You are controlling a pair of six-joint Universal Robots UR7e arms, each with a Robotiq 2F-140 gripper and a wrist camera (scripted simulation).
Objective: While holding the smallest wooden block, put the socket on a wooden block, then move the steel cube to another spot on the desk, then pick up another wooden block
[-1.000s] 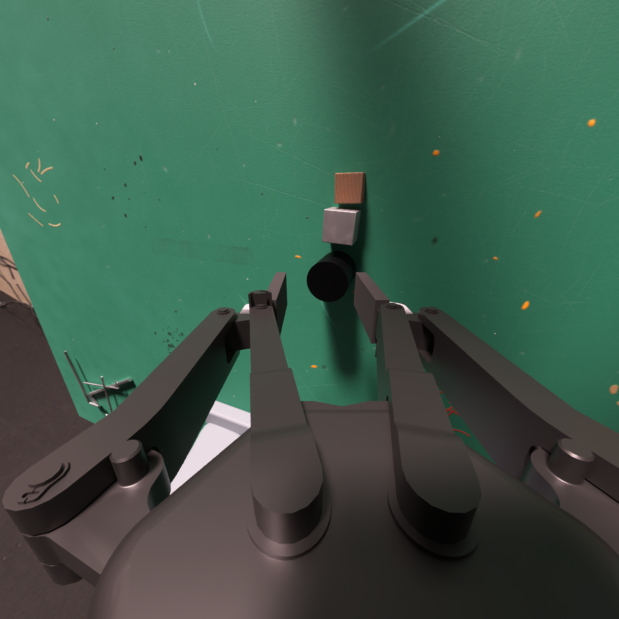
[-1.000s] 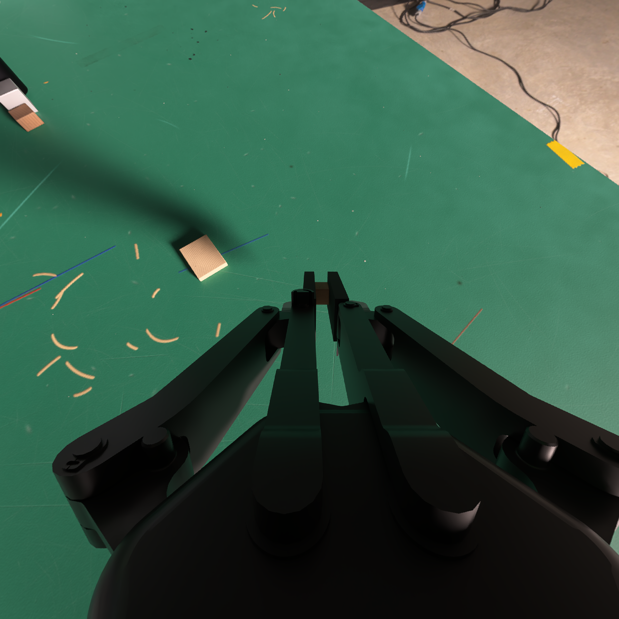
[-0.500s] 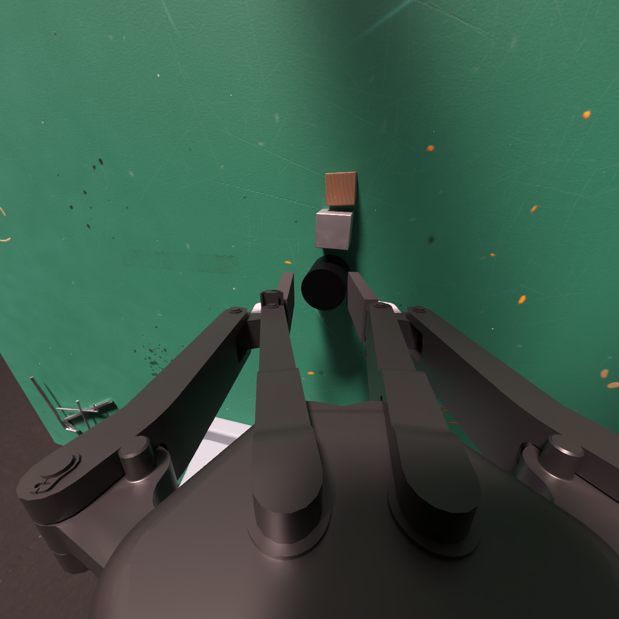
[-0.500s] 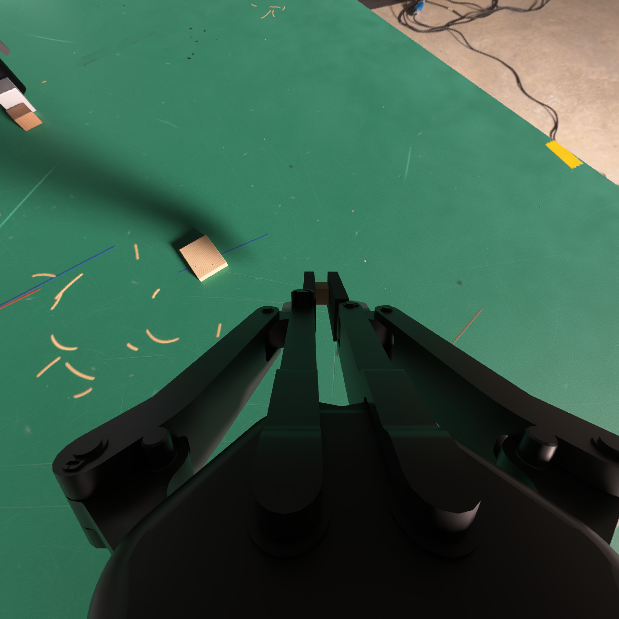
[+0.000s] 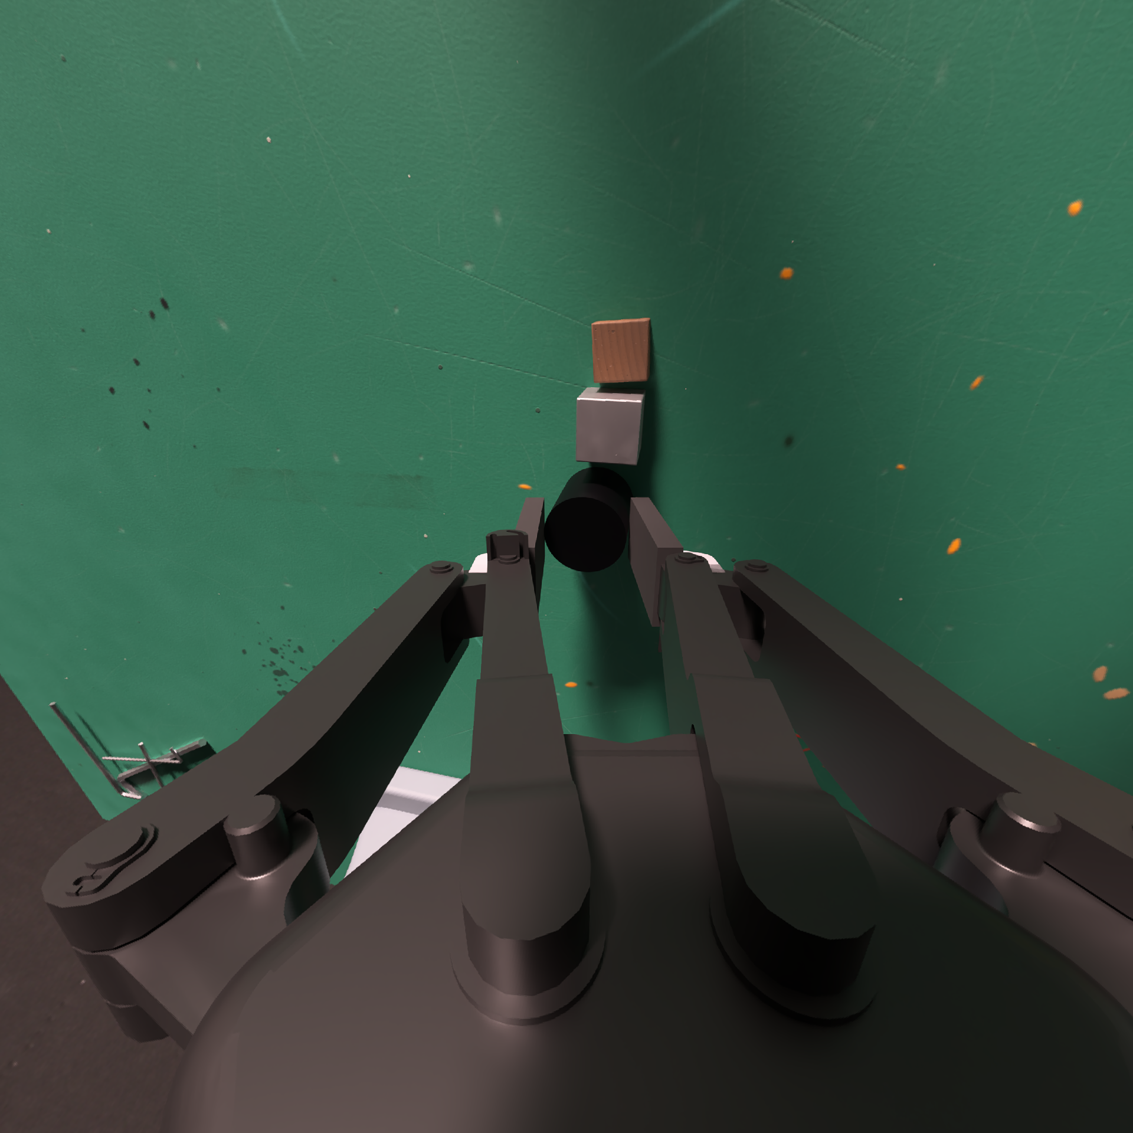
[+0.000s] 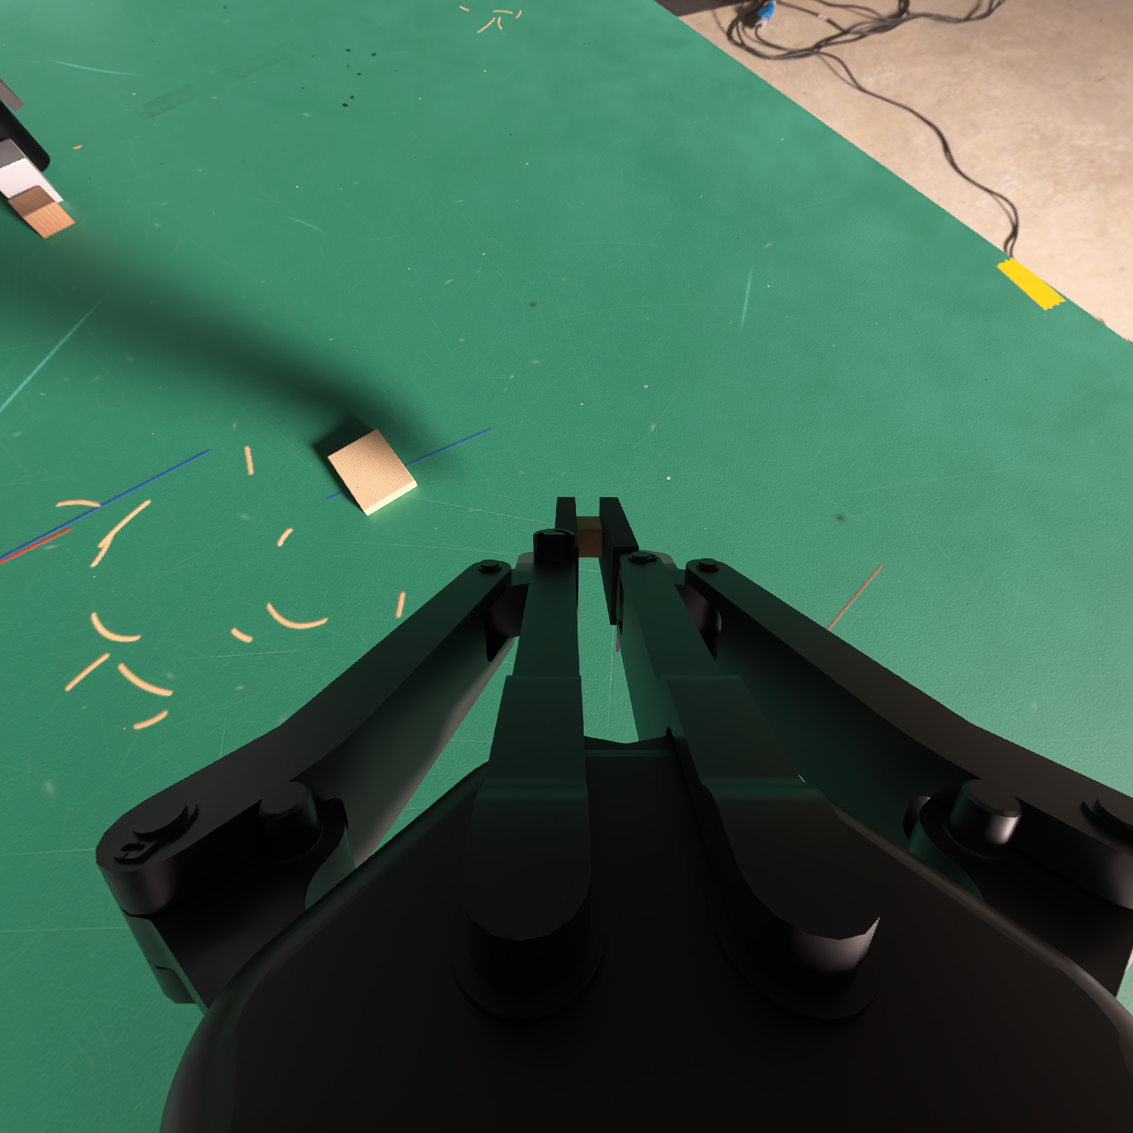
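In the left wrist view a black socket [image 5: 587, 521] stands upright on the green mat, in a row with a steel cube [image 5: 609, 426] and a reddish-brown wooden block [image 5: 620, 349] beyond it. My left gripper [image 5: 587, 530] has its fingers pressed on both sides of the socket. In the right wrist view my right gripper [image 6: 588, 521] is shut on the smallest wooden block [image 6: 590, 534] and holds it above the mat. A pale flat wooden block [image 6: 372, 471] lies to its left. The steel cube [image 6: 21, 175] and the brown block [image 6: 43, 214] also show at the far left.
Thin metal rods [image 5: 141, 760] lie near the mat's left edge, next to dark ground. A white object [image 5: 398, 803] sits under my left gripper. In the right wrist view the mat ends at the upper right, with floor cables [image 6: 919, 80] and yellow tape [image 6: 1030, 285] beyond.
My left gripper has stayed over the socket and its fingers have closed from a slightly wider gap onto the socket's sides. My right gripper and its block have not moved.
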